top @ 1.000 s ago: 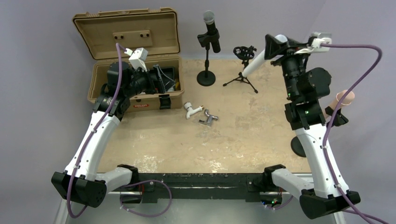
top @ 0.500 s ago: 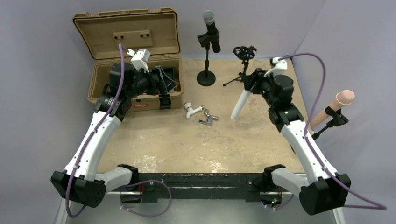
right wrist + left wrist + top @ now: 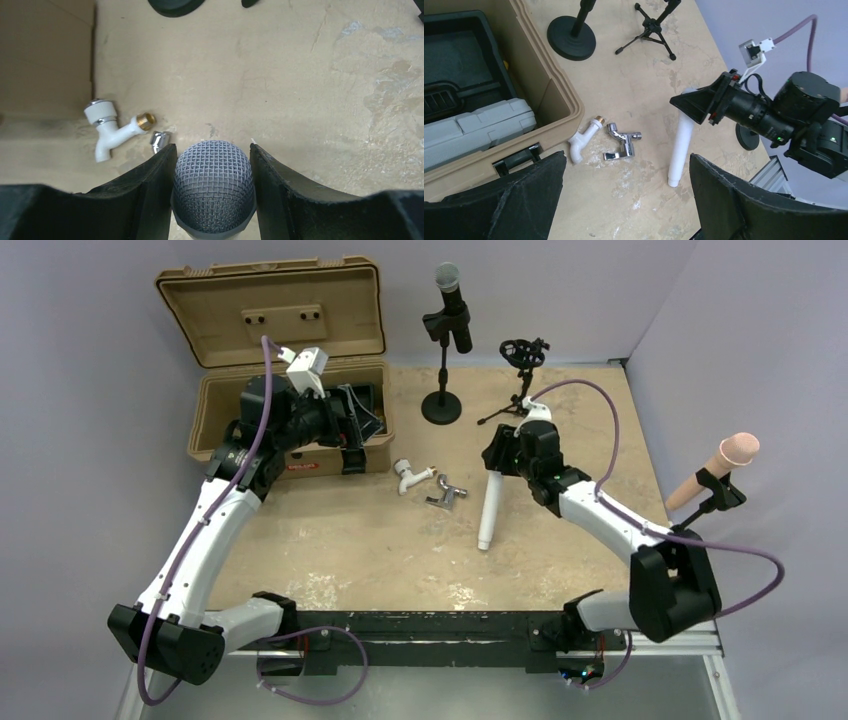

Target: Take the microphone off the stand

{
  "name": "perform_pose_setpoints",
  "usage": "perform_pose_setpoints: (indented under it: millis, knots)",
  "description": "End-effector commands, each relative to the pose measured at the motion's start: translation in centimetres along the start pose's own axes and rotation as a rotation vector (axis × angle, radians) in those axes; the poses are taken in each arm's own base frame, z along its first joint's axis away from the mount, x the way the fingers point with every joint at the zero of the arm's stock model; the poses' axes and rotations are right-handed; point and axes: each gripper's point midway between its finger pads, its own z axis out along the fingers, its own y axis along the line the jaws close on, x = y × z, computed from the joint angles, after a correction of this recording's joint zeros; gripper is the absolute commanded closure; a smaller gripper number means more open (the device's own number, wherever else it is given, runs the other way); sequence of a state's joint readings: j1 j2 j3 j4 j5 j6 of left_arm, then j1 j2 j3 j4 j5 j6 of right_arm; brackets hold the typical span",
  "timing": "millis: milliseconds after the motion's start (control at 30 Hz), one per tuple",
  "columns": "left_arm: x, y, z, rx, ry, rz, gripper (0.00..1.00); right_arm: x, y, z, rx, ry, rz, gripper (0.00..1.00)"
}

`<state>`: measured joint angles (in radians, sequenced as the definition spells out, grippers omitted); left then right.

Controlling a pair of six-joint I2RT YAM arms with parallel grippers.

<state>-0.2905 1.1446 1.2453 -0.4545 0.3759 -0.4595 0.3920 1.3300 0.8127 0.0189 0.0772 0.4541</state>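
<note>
My right gripper [image 3: 499,460] is shut on the grey mesh head [image 3: 214,187] of a white microphone [image 3: 489,505]. The microphone slants down toward me, clear of its stand, with its tail end at the tabletop near the middle. It also shows in the left wrist view [image 3: 681,137]. The small black tripod stand [image 3: 520,385] with its shock mount stands empty at the back, behind my right gripper. My left gripper [image 3: 355,425] is open and empty over the front wall of the case, its fingers [image 3: 499,200] wide apart.
An open tan case [image 3: 215,410] sits at the back left. A black microphone [image 3: 450,305] stands on a round-base stand [image 3: 441,408]. A pink microphone [image 3: 715,475] is on a stand at the right edge. A white tap [image 3: 410,476] and a chrome tap [image 3: 445,495] lie mid-table.
My right arm has swung down and to the left from high at the back right, carrying the white microphone away from the tripod to the middle of the table. The left arm has barely moved.
</note>
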Motion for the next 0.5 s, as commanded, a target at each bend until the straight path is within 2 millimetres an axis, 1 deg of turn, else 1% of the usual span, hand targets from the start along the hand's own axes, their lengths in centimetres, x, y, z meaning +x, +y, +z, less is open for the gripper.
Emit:
perform_pose_setpoints:
  millis: [0,100,233,367,467]
  knots:
    - [-0.6,-0.7,-0.1,0.014,-0.019,0.035,0.1,-1.7,-0.3,1.6,0.029,-0.087,0.01,1.0]
    - [-0.7,-0.7,-0.1,0.014,-0.02,0.038,0.1,-1.5,-0.1,2.5,0.01,-0.108,0.032,1.0]
    - [-0.6,-0.6,-0.1,0.012,-0.017,0.037,0.1,-2.1,0.6,3.3,-0.042,-0.182,0.083,1.0]
    - [-0.6,-0.5,-0.1,0.007,-0.018,0.04,0.1,-1.8,0.5,5.4,-0.042,-0.198,0.061,1.0]
    - [-0.7,-0.5,-0.2,-0.001,-0.019,0.044,0.1,-0.8,0.3,7.1,-0.037,-0.176,0.049,1.0]
